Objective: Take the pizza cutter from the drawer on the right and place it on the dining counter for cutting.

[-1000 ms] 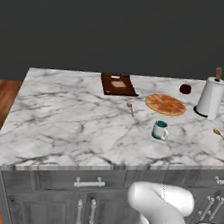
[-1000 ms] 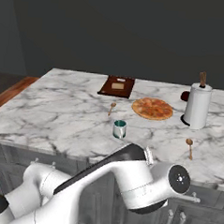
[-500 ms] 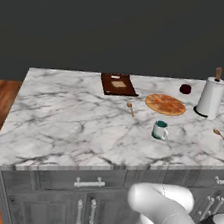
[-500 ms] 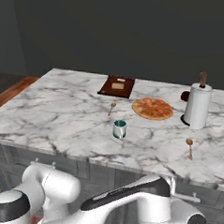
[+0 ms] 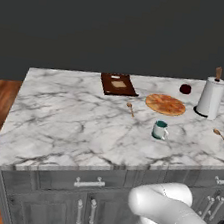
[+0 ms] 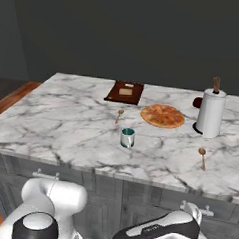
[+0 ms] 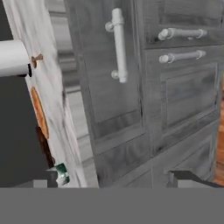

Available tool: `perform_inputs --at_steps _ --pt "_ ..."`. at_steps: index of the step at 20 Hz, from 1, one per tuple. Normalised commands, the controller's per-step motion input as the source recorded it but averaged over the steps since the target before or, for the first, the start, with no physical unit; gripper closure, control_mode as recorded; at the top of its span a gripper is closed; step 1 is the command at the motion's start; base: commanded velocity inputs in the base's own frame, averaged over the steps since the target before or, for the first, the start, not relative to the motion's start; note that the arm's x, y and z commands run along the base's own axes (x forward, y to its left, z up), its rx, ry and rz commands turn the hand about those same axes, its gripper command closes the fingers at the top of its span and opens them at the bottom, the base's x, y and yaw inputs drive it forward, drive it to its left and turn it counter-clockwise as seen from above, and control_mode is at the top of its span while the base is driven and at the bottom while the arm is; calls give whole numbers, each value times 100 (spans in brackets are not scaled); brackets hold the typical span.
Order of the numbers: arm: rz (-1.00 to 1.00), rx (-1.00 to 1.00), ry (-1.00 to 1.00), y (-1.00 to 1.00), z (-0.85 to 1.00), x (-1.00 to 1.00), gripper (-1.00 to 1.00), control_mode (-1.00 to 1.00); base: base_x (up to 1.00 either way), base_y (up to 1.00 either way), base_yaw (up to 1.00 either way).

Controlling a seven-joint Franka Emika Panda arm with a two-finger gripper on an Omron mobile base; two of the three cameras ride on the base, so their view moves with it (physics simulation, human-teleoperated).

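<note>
The pizza cutter is presumably shut away inside the drawer [image 7: 118, 74], whose dark panelled front sits closed under the counter's right end, silver handle [image 7: 118, 46] square ahead in the hand view. When the cutter does come out, expect something light and rigid, with a slick metal wheel best left alone; the handle is the place to pinch it. The gripper [image 7: 113, 177] hangs low in front of the cabinets with its fingertips [image 7: 186, 177] spread wide, nothing between them, and I'd call it lining up on that drawer pull, though the rolled view makes the exact aim hard to judge. Up top, the dining counter [image 5: 72, 123] has plenty of bare marble on its left. Further right sit a pizza [image 5: 165, 104], a green mug [image 5: 159, 130] just nearer than it, a wooden spoon [image 5: 130, 108], a brown board [image 5: 118, 84] at the far edge, and a paper towel roll [image 5: 210, 97] standing upright with a second spoon [image 5: 220, 136] near it.
</note>
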Motion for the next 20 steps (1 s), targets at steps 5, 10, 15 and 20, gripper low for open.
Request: perform_inputs --at_steps 5,10,15,20 --pt "-4 2 -13 -10 -23 29 -100 -100 0 0 0" --pt "-1 0 -11 -8 -27 26 -100 -100 0 0 0" --pt "0 0 -6 -13 -28 25 -100 -100 0 0 0" --pt "0 1 -4 -19 -23 23 -100 -100 0 0 0"
